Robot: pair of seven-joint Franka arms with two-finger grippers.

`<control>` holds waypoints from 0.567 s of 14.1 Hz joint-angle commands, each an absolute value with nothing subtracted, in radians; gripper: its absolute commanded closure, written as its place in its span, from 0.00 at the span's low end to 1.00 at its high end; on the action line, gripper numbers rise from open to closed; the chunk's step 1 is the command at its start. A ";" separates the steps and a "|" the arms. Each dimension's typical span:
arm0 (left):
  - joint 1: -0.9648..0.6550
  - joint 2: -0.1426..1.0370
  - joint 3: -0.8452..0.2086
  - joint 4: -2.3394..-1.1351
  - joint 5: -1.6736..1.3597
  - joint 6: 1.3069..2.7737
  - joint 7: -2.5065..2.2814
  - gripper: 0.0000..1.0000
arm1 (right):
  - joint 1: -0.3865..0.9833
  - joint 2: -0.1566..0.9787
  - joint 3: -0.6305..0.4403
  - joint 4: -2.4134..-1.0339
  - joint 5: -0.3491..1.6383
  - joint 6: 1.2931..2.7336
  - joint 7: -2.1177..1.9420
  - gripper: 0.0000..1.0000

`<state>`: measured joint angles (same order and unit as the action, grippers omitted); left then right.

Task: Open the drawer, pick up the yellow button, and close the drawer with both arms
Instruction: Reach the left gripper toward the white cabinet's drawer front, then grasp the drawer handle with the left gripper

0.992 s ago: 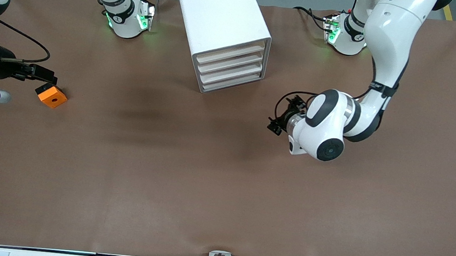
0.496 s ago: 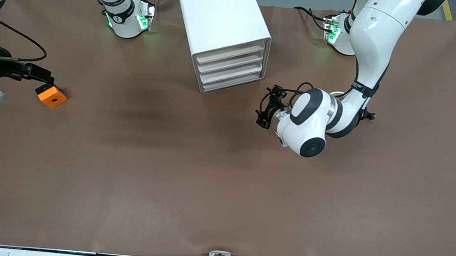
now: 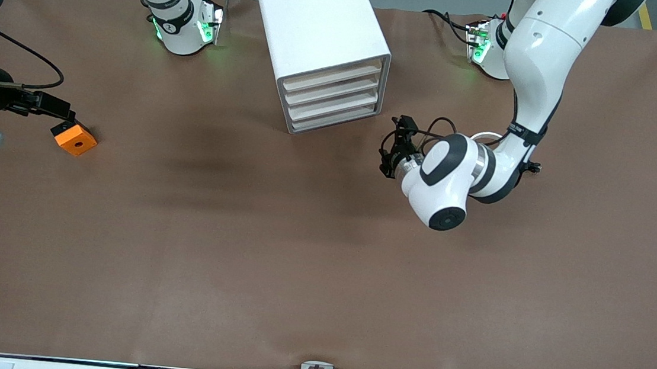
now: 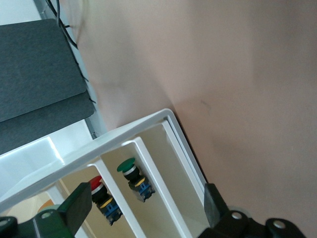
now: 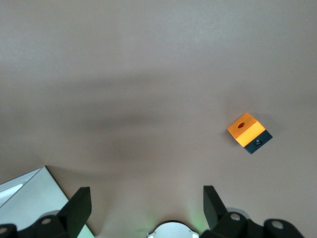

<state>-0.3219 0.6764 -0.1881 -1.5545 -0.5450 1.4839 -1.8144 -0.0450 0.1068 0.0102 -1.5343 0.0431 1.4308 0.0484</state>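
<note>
So at the worktop's edge on the right arm's end, the right pincer (image 3: 53, 106) hangs over a spot just beside an orange block (image 3: 75, 140) with a hole in its top. Its fingers (image 5: 75, 208) are spread wide apart with nothing between them. The block sits on the worktop (image 3: 239, 248) on its own, and nothing is touching it.

Next comes the white cabinet (image 3: 319, 17). It's up against the worktop edge where the bases stand, roughly midway between the two bases. In the front view its front is a stack of open compartments.

The left pincer (image 3: 394, 148) is over the worktop just off the cabinet's front corner on the left arm's side. It's pointed at the cabinet, with its fingers (image 4: 214, 203) wide apart and empty. Its wrist view looks into beige compartments with a red-capped push-button (image 4: 96, 184) and a green-capped one (image 4: 127, 166). You can't tell which compartments those are in. The button itself can't be made out.
</note>
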 commanded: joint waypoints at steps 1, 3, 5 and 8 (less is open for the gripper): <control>-0.328 0.701 -0.189 -1.537 -0.619 1.468 -1.891 0.00 | -0.048 0.107 0.023 -1.528 0.057 1.425 0.061 0.00; -0.331 0.699 -0.189 -1.532 -0.678 1.489 -1.991 0.00 | -0.048 0.112 0.025 -1.531 0.055 1.427 0.058 0.00; -0.341 0.719 -0.189 -1.496 -0.754 1.505 -2.101 0.00 | -0.049 0.117 0.025 -1.534 0.057 1.433 0.061 0.00; -0.345 0.746 -0.190 -1.459 -0.870 1.509 -2.282 0.00 | -0.045 0.118 0.025 -1.542 0.057 1.443 0.066 0.00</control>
